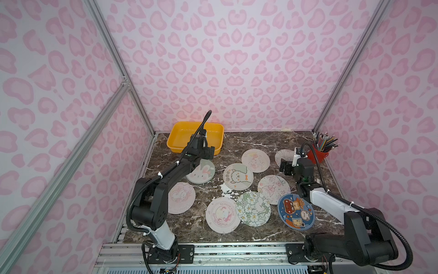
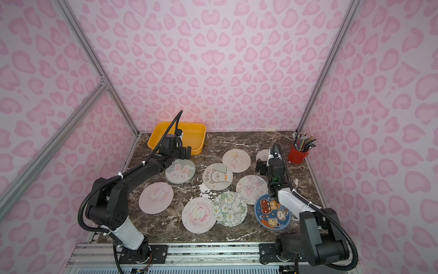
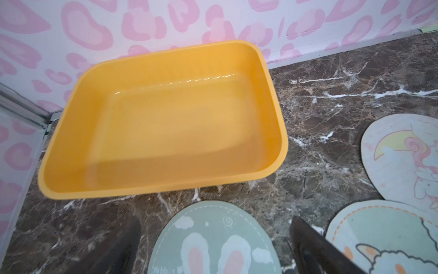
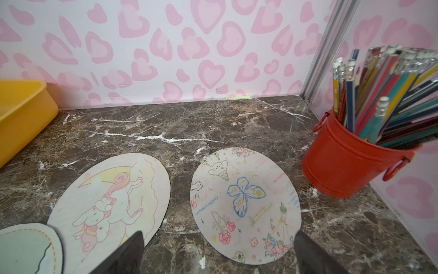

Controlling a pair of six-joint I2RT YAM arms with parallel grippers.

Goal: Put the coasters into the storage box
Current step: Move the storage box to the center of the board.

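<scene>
A dark marble worktop stands inside pink heart-patterned walls, seen from above.

The storage box, a shallow yellow tray, sits at 11 o'clock, close to the back wall. Nine round coasters lie flat on the worktop, all outside the box:
- A pale green bunny coaster lies at 10 o'clock, just in front of the box.
- An alpaca coaster lies near the centre. Its edge overlaps a unicorn coaster at 12 o'clock.
- A butterfly coaster lies at 1 o'clock.
- A pale flower coaster lies at 3 o'clock.
- A green-floral coaster lies at 5 o'clock. Its edge meets the flower coaster and a pale one that reads "rainbow".
- A dark blue coaster lies at 4 o'clock, partly under the right arm.
- A pink-printed coaster lies at 8 o'clock, partly hidden by the left arm.

The left pincer is spread wide and holds nothing. It hangs between the box and the far edge of the bunny coaster, and in its wrist view the two fingers straddle that coaster. It does not touch the coaster.

The right pincer is also spread wide and holds nothing. It is poised over the near edge of the butterfly coaster.

A red cup full of pencils stands at 2 o'clock in the back corner, near the butterfly coaster.
</scene>
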